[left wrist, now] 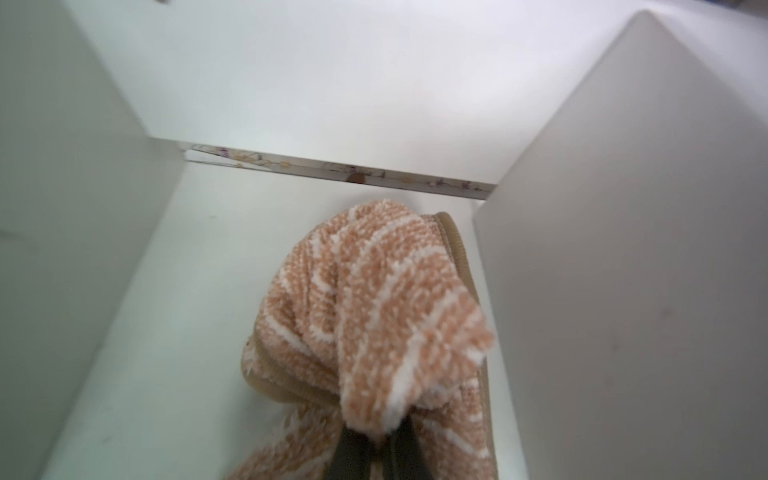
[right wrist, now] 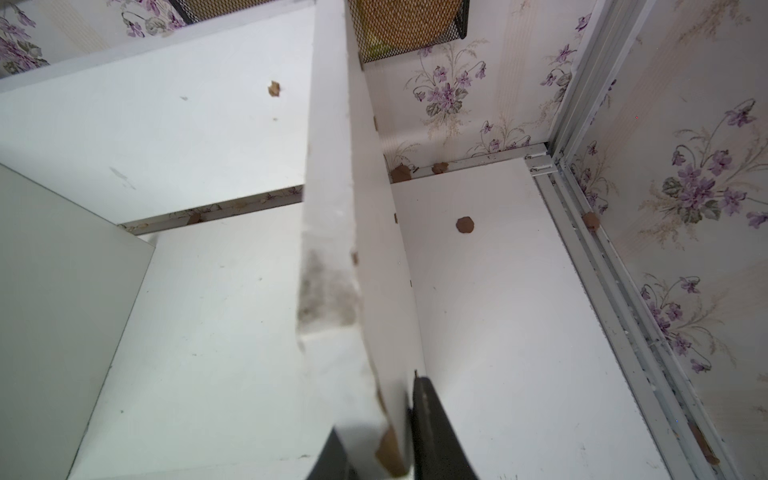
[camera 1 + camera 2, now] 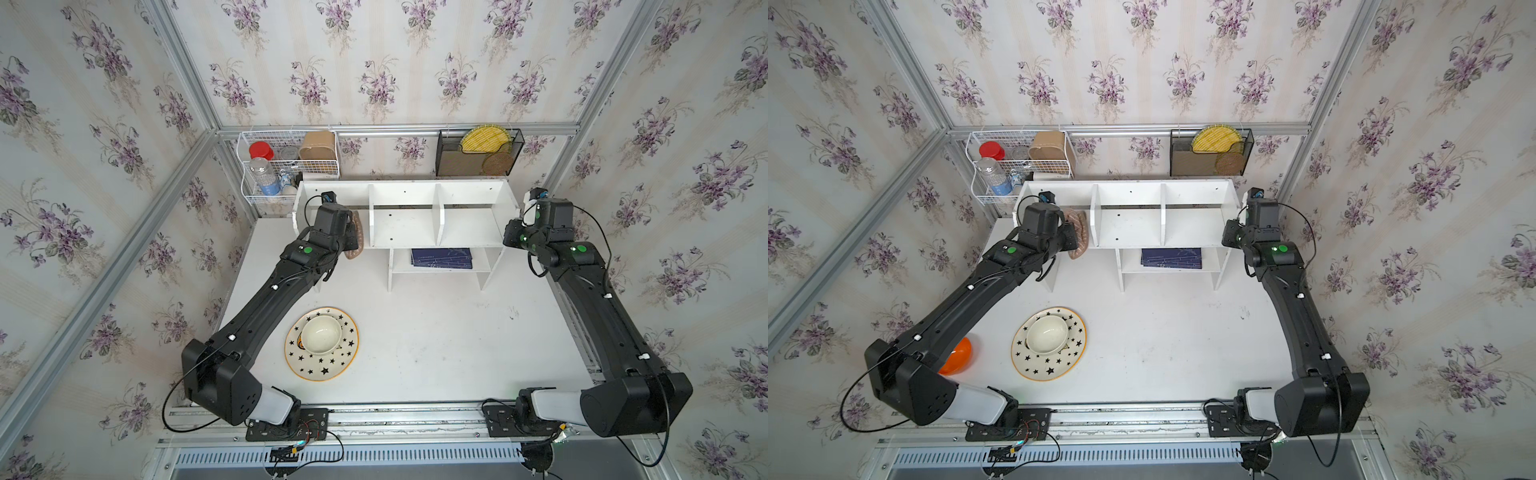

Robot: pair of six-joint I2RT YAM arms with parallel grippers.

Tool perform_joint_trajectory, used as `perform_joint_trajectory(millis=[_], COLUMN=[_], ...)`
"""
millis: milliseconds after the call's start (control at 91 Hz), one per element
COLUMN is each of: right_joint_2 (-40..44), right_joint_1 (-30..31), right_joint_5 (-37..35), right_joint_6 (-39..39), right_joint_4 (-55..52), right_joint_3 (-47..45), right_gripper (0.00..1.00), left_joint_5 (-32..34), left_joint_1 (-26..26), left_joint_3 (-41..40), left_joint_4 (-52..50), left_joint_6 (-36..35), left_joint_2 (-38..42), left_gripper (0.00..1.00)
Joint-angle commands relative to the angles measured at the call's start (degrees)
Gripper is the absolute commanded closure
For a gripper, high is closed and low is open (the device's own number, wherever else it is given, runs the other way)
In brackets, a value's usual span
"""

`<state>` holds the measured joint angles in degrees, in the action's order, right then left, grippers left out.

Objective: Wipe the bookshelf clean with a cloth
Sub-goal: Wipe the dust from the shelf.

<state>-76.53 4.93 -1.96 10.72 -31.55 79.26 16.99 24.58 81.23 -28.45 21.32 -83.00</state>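
The white bookshelf [image 3: 403, 226] [image 3: 1129, 226] stands at the back of the table in both top views. My left gripper [image 1: 376, 440] is shut on the bunched tan-pink striped cloth [image 1: 374, 299], which lies on the floor of the left compartment against the first divider. From above, the cloth [image 3: 357, 235] [image 3: 1079, 232] shows just past the left wrist. My right gripper [image 2: 376, 405] [image 3: 515, 230] has one finger on each side of the shelf's right end panel [image 2: 332, 166], shut on its front edge. That edge is smudged grey.
A star-patterned plate [image 3: 336, 365] holding a cream bowl [image 3: 321, 334] sits front left, with an orange object [image 3: 957, 355] under the left arm. A blue book [image 3: 441, 258] lies on the lower shelf. White wire basket [image 3: 286, 166] and black mesh rack [image 3: 478, 153] hang behind. Brown crumbs [image 2: 464, 225] lie by the right wall.
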Motion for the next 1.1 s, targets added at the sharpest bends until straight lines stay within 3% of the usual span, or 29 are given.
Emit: perform_joint_trajectory(millis=[0, 231, 407, 604, 802, 1000, 1088], right_joint_2=[-0.02, 0.17, -0.11, -0.53, -0.57, -0.11, -0.24], right_joint_1=[-0.13, -0.09, -0.10, -0.09, -0.11, -0.13, -0.10], right_joint_5=[-1.56, -1.79, -2.82, -2.45, -2.20, -2.58, -2.69], right_joint_6=[4.30, 4.37, 4.44, 4.66, 4.59, 4.31, 4.25], right_joint_4=[-0.14, -0.23, -0.58, -0.32, -0.19, -0.32, -0.51], right_joint_3=[0.30, 0.10, 0.37, 0.12, 0.53, 0.34, 0.51], right_gripper=[0.86, 0.86, 0.87, 0.89, 0.90, 0.91, 0.91], left_joint_5=[5.87, 0.60, -8.38, -6.15, -4.80, -14.13, -12.53], left_joint_1=[-1.65, -3.13, -1.89, -0.75, -0.76, -0.78, -0.96], left_joint_3=[-0.28, 2.66, 5.18, 8.85, 21.95, 27.73, 29.16], left_joint_4=[-3.07, -4.12, -1.36, -0.28, -4.83, -1.14, -0.56], left_joint_6=[-0.12, 0.23, 0.38, 0.06, -3.69, -6.43, -6.67], left_joint_2=[0.74, -2.75, -5.64, -4.44, -8.69, -12.47, -13.68], left_gripper=[1.00, 1.00, 1.00, 1.00, 1.00, 1.00, 1.00])
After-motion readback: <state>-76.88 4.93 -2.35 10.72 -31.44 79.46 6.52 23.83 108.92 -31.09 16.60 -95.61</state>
